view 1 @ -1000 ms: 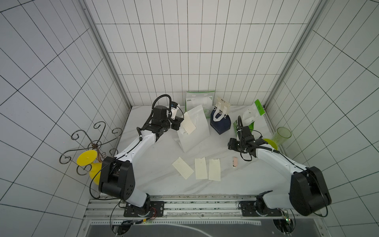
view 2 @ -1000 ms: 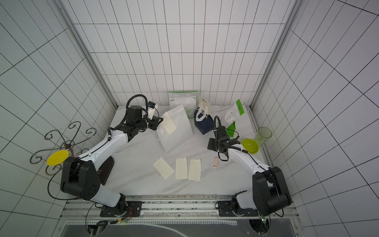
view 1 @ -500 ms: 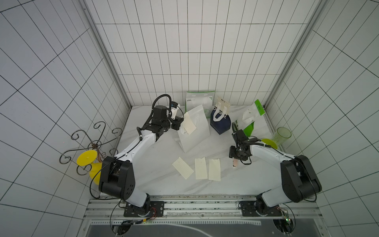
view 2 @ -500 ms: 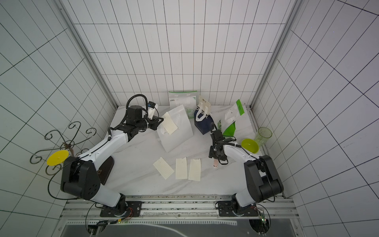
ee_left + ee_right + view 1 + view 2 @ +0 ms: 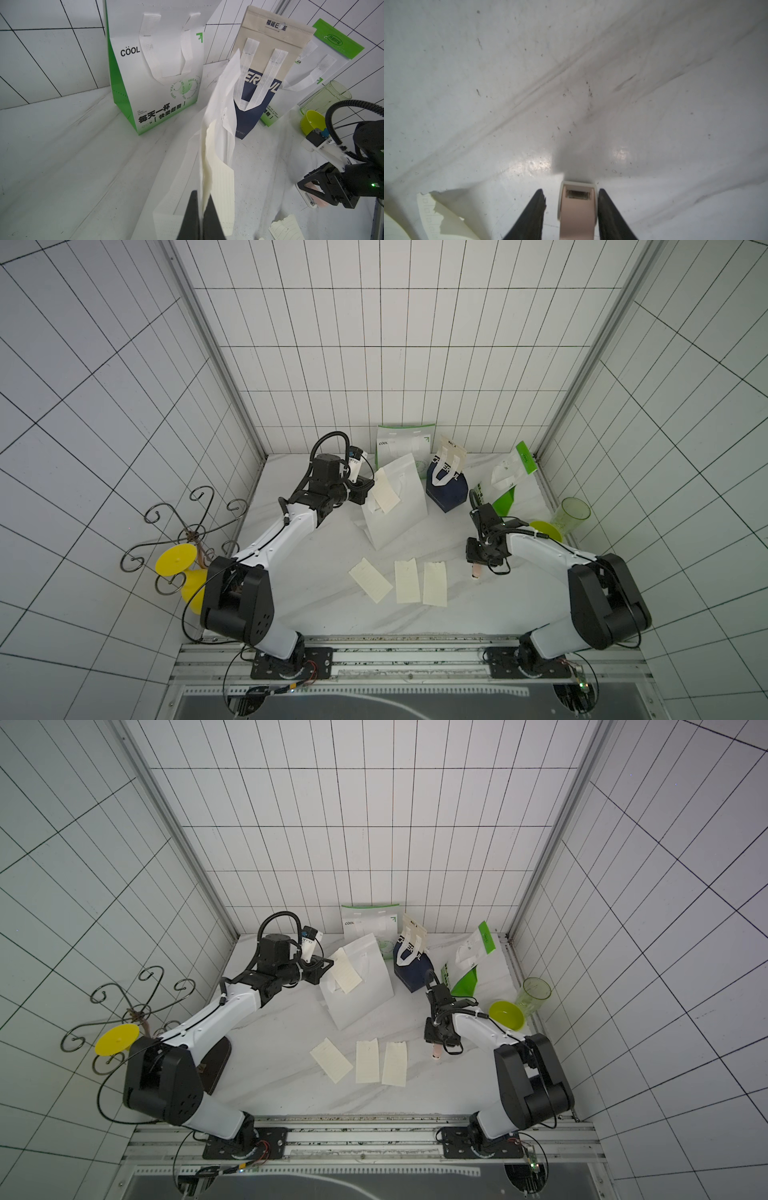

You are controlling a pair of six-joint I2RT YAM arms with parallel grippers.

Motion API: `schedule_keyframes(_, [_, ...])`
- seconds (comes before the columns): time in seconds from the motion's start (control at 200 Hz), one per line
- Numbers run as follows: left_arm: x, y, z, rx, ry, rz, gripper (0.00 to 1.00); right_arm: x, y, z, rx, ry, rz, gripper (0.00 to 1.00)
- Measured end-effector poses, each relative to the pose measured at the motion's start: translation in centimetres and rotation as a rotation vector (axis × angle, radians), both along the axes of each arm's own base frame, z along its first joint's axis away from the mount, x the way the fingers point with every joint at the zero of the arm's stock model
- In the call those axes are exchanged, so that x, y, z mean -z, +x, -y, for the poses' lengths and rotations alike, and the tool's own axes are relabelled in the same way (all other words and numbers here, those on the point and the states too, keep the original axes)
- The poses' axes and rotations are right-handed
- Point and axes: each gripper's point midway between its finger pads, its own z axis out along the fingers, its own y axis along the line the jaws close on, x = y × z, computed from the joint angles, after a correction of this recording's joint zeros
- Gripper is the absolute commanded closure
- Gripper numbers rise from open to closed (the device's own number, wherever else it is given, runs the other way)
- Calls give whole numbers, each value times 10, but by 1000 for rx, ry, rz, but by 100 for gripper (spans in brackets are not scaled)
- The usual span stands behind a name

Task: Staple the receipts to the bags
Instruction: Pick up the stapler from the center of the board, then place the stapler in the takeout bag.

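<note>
Left gripper (image 5: 201, 195) on receipt (image 5: 220, 187); right gripper (image 5: 571, 190) astride stapler (image 5: 578, 212)

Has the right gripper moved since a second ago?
Yes. The right gripper has moved in a top view, away from the navy bag and down to the pink stapler, which has stayed put; its fingers straddle it.
</note>
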Motion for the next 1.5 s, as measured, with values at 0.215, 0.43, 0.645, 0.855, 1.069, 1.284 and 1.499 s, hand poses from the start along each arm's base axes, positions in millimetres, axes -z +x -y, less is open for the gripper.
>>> schedule_keyframes(0.215, [0, -1, 3, 11, 10, 7, 100, 13, -12, 0, -22, -11, -48, 68])
schedule_keyframes(0.43, [1, -3, 7, 25, 25, 17, 100, 8, -8, -6, -40, 3, -17, 87])
schedule_keyframes(0.645, [-1, -8, 12, 57, 26, 24, 100, -47, 10, -32, -101, 92, 208, 94])
schedule_keyframes(0.855, [-4, -17, 18, 100, 14, 19, 100, -129, 22, -81, -222, 237, 532, 95])
schedule_keyframes(1.069, [-7, -27, 24, 147, 13, 23, 100, -201, 23, -137, -377, 394, 813, 97])
schedule_keyframes(1.284, [-6, -32, 29, 171, 27, 26, 100, -254, 32, -184, -503, 529, 1052, 98])
schedule_keyframes(1.499, [-5, -33, 30, 176, 35, 30, 100, -265, 57, -218, -552, 584, 1162, 98])
